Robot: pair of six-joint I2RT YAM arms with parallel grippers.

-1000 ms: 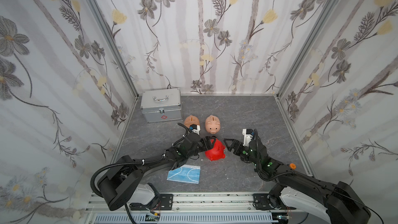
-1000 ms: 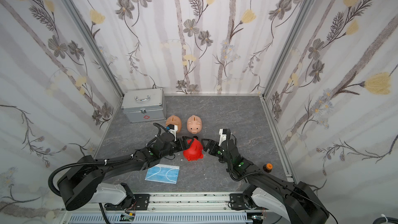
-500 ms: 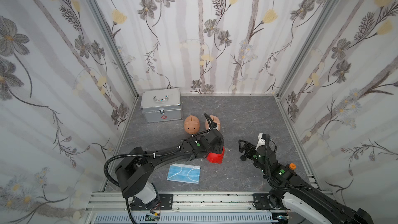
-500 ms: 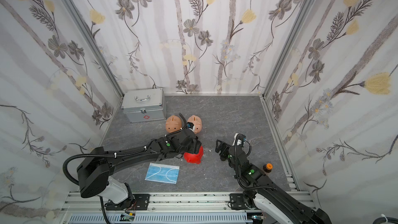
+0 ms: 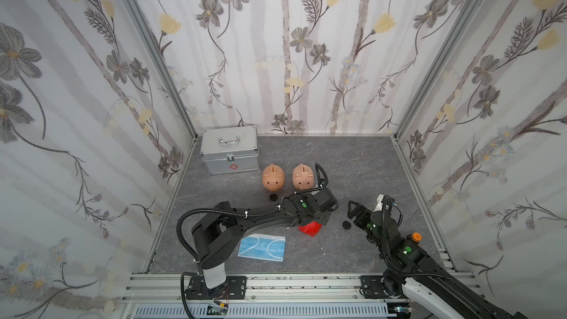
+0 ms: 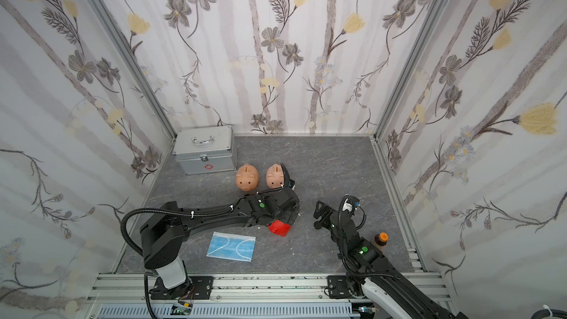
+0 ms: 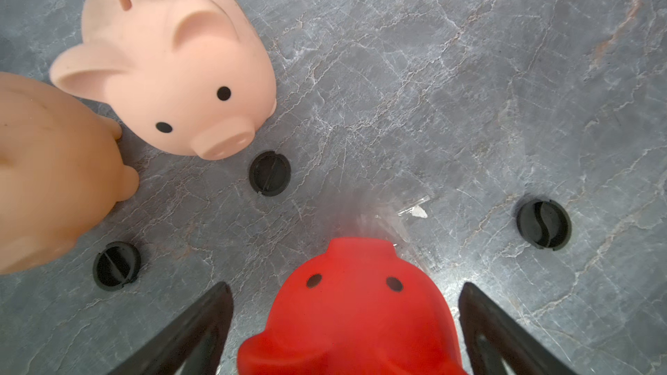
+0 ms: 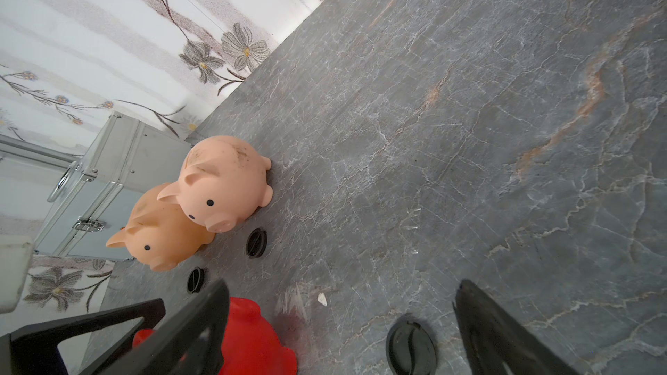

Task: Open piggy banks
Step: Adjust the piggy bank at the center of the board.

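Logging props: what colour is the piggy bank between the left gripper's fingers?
Bright red piggy bank; best in left wrist view.

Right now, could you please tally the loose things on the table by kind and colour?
Peach pigs: 2
Red pig: 1
Black plugs: 3
Silver case: 1
Blue mask: 1
Orange-capped bottle: 1
Total: 9

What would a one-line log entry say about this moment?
left gripper: open astride red piggy bank | right gripper: open, empty | black plugs: three loose on table | peach piggy banks: upright
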